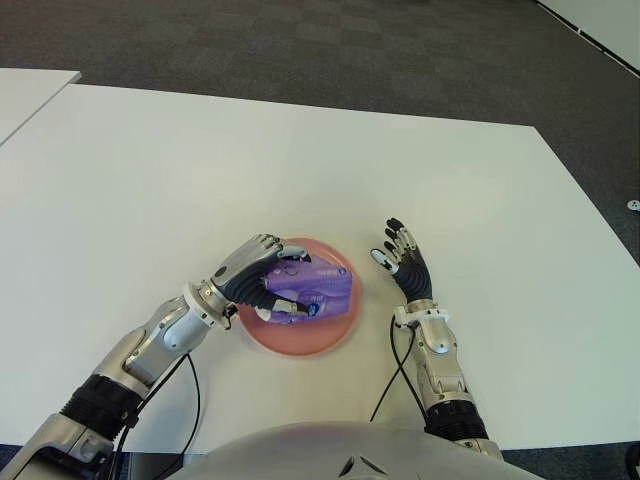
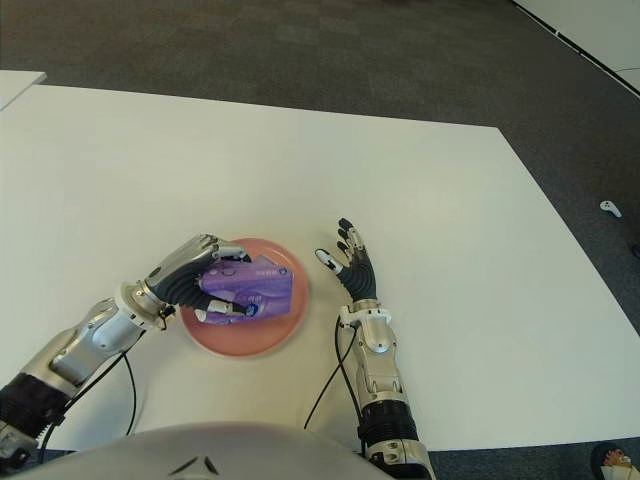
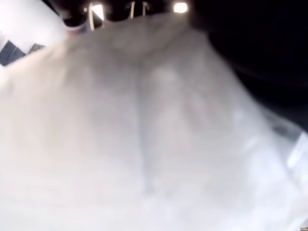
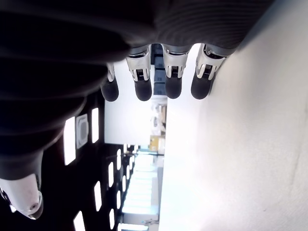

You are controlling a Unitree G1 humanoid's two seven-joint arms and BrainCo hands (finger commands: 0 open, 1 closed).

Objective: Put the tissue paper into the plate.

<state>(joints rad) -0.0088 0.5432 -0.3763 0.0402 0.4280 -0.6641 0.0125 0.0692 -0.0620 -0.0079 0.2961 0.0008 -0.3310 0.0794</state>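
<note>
Left hand [image 1: 262, 283] seen curled around purple tissue paper pack [image 1: 318, 289], fingers wrapped over top, thumb pressed at near edge. Pack held over pink plate [image 1: 300, 340], within its rim; contact with plate cannot be told. Right hand [image 1: 402, 260] seen just right of plate, fingers spread, nothing held. Plate set on white bench [image 1: 300, 160].
</note>
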